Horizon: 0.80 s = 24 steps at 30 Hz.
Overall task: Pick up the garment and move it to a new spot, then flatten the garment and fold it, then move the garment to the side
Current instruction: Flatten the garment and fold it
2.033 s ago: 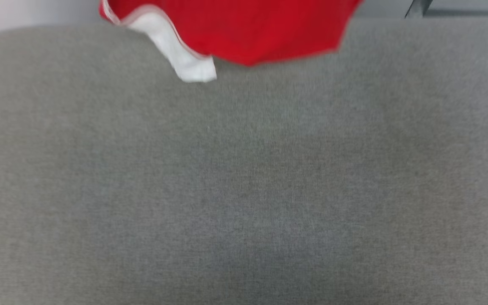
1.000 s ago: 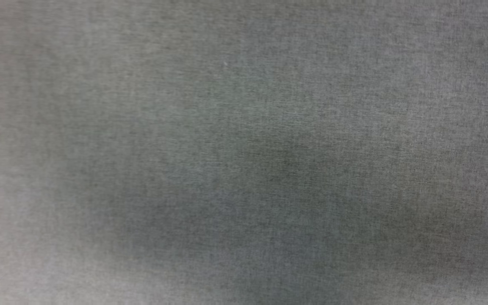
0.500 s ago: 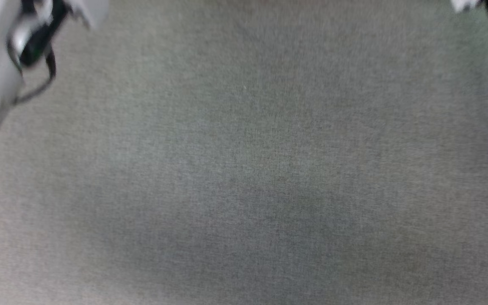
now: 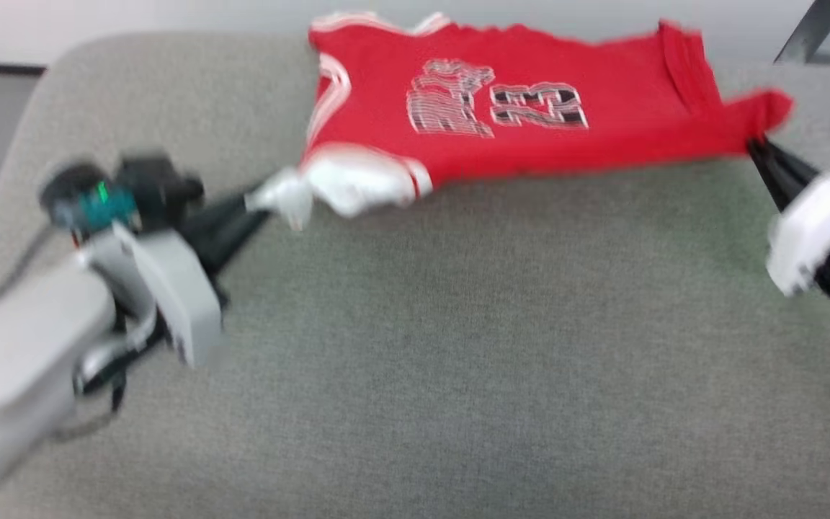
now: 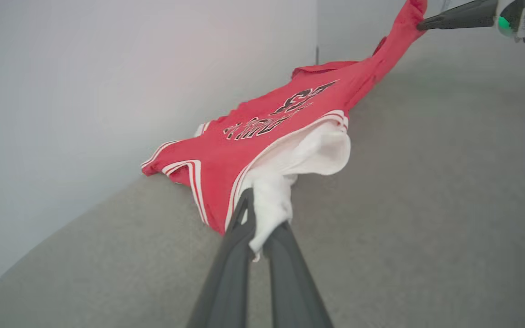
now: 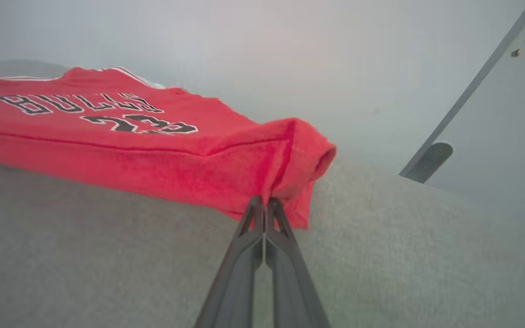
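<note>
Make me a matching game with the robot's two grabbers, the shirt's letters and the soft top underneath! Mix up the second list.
Column A
1. left gripper
2. right gripper
3. BULLS lettering
4. fabric surface

Column B
a. grey
b. shut on the white sleeve of the garment
c. black, outlined in white
d. shut on the garment's red corner

Pairs: 1-b, 2-d, 3-c, 4-a
</note>
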{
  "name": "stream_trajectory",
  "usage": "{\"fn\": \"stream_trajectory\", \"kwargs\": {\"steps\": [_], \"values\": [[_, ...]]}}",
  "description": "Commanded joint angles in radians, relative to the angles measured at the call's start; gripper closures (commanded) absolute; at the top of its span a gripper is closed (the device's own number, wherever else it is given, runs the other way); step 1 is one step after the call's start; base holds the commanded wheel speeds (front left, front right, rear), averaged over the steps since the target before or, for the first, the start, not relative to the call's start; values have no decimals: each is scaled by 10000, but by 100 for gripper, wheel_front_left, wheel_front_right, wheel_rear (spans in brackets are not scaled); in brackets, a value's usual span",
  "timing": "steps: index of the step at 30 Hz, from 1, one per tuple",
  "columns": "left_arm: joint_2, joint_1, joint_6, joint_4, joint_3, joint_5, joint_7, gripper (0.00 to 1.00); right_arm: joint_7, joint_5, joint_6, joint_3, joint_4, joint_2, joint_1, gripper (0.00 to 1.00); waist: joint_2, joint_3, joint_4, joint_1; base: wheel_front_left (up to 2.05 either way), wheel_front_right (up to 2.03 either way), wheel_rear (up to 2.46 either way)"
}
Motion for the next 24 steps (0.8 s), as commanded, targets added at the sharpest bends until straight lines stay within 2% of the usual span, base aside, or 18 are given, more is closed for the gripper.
{"fn": "stream_trajectory", "kwargs": {"steps": [1, 5, 10, 15, 24], "values": [[126, 382, 28, -171, 3, 37, 28, 100, 23, 94, -14, -18, -198, -201, 492, 100, 0, -778, 2, 0, 0, 0, 0], [358, 1702, 314, -1085, -3, 222, 48, 100, -106, 329, -14, -531, -1232, -866, 2088, 100, 0, -999, 99, 0, 0, 0, 0], [649, 3122, 1036, -2152, -1, 547, 159, 100, -116, 51, -14, -1403, -2203, -1047, 3935, 100, 0, -1085, 94, 0, 0, 0, 0], [953, 4349, 1751, -3062, 2, 652, 236, 100, 80, -524, -14, -2383, -3044, -856, 5621, 100, 0, -1131, 51, 0, 0, 0, 0], [1424, 6227, 3039, -4213, 181, -278, -321, 100, 760, -1639, -14, -4260, -5047, -67, 8520, 100, 0, -1094, -114, 0, 0, 0, 0]]}}
